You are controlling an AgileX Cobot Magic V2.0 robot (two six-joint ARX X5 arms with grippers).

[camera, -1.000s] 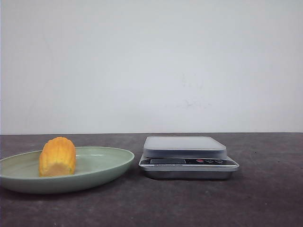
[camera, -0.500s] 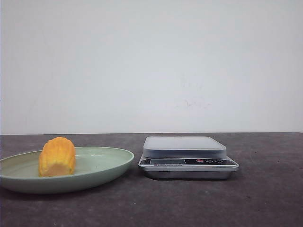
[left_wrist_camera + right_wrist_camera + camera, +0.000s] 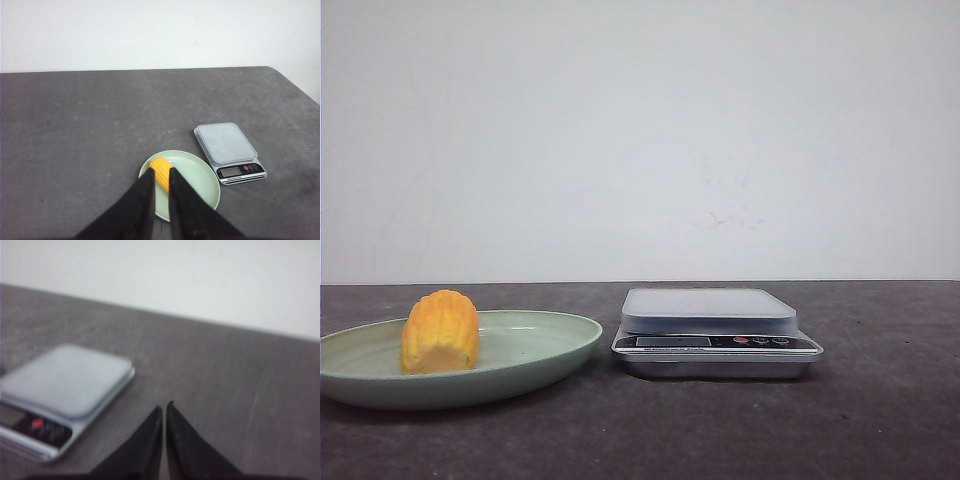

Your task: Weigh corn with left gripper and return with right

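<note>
The corn [image 3: 440, 332], a stubby yellow-orange cob, lies on the left part of a pale green plate [image 3: 550, 345]. In the left wrist view the corn [image 3: 159, 164] shows on the plate [image 3: 200, 180] from high above. My left gripper [image 3: 161, 170] hangs well above it, its jaws a little apart and empty, with the cob seen between the fingertips. The scale [image 3: 710, 312] stands right of the plate, its platform bare. My right gripper [image 3: 163, 406] is shut and empty, low over the table beside the scale [image 3: 65, 380]. Neither gripper shows in the front view.
The dark grey table [image 3: 880, 420] runs to a white wall behind. The scale's display and buttons [image 3: 240, 170] face the front. The table's right edge [image 3: 300, 90] shows in the left wrist view.
</note>
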